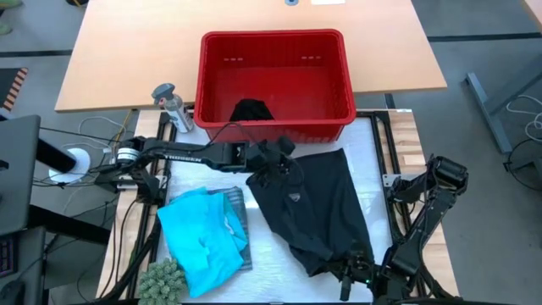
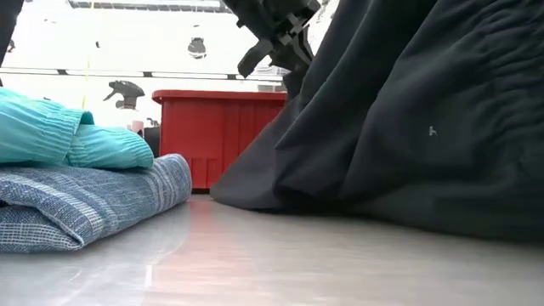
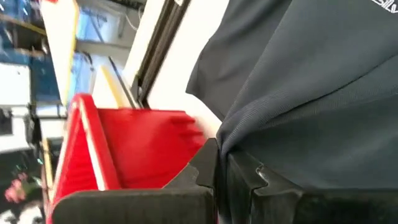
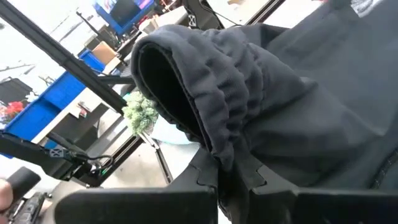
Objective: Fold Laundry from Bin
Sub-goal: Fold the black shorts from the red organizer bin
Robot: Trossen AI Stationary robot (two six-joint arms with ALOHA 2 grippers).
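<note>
Both grippers pinching the big black cloth garment (image 1: 318, 207) stretched over the white mat.

Left gripper (image 1: 273, 161) clamps its bin-side edge beside the red plastic bin (image 1: 275, 51); right gripper (image 1: 354, 273) clamps the near hem. Only the high view shows another black piece (image 1: 251, 110) inside.

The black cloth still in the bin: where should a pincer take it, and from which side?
Take the black cloth at its raised middle hump, coming straight down from above. It lies bunched against the bin's near wall, and the tall sides block any sideways approach.
</note>
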